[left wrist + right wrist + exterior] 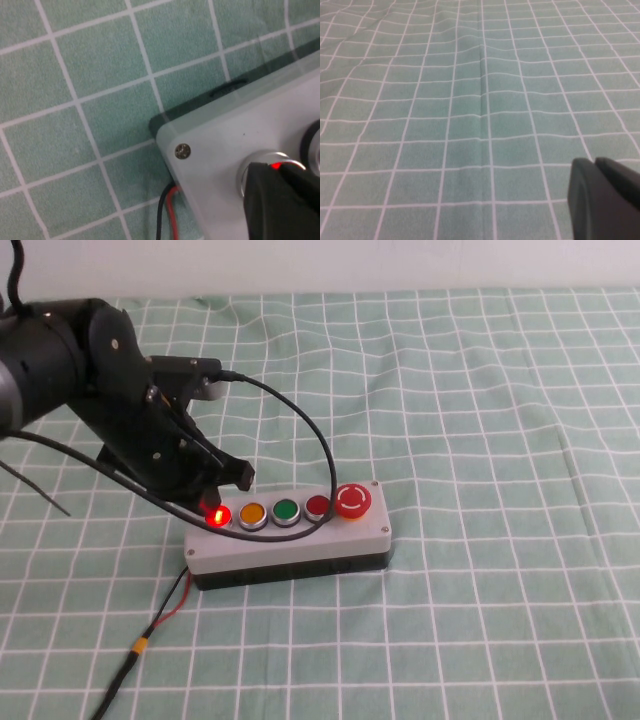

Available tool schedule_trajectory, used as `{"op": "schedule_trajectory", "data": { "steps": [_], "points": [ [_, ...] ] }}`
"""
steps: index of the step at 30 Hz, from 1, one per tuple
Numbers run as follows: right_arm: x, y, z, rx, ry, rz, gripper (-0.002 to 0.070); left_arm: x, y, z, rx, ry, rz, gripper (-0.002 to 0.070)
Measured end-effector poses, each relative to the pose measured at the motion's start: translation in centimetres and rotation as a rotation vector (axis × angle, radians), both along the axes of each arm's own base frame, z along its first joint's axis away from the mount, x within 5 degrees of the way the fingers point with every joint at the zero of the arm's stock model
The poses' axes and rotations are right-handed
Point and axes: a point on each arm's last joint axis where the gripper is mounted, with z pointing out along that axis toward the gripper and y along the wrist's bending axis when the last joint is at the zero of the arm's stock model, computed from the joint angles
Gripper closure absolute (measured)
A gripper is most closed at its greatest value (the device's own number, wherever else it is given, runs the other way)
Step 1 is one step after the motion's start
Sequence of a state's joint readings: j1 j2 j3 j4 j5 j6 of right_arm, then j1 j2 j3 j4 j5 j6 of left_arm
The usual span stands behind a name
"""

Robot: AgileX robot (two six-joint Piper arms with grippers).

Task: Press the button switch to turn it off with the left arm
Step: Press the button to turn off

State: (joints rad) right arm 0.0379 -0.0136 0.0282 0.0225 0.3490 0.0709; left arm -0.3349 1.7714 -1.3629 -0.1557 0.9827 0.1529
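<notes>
Clearly lit, the button switch (pixel 217 515) glows red at the grey box's (pixel 300 545) end farthest from the mushroom stop button (pixel 353 501); no writing is legible. Left gripper (pixel 214 502) rests on the switch, fingers together. Right gripper (pixel 605 200), away from the box above green checked cloth (pixel 470 100), also looks closed.
</notes>
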Motion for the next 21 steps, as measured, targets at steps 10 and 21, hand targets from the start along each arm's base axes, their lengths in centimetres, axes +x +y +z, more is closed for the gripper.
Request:
{"op": "schedule_trajectory", "data": {
  "steps": [10, 21],
  "points": [
    [0.0, 0.0, 0.0, 0.000, 0.000, 0.000, 0.0694, 0.3, -0.1, 0.0, -0.001, -0.003, 0.005, 0.0677],
    [0.0, 0.0, 0.0, 0.000, 0.000, 0.000, 0.0694, -5.6, 2.3, 10.6, -0.051, -0.292, 0.005, 0.0677]
  ]
}}
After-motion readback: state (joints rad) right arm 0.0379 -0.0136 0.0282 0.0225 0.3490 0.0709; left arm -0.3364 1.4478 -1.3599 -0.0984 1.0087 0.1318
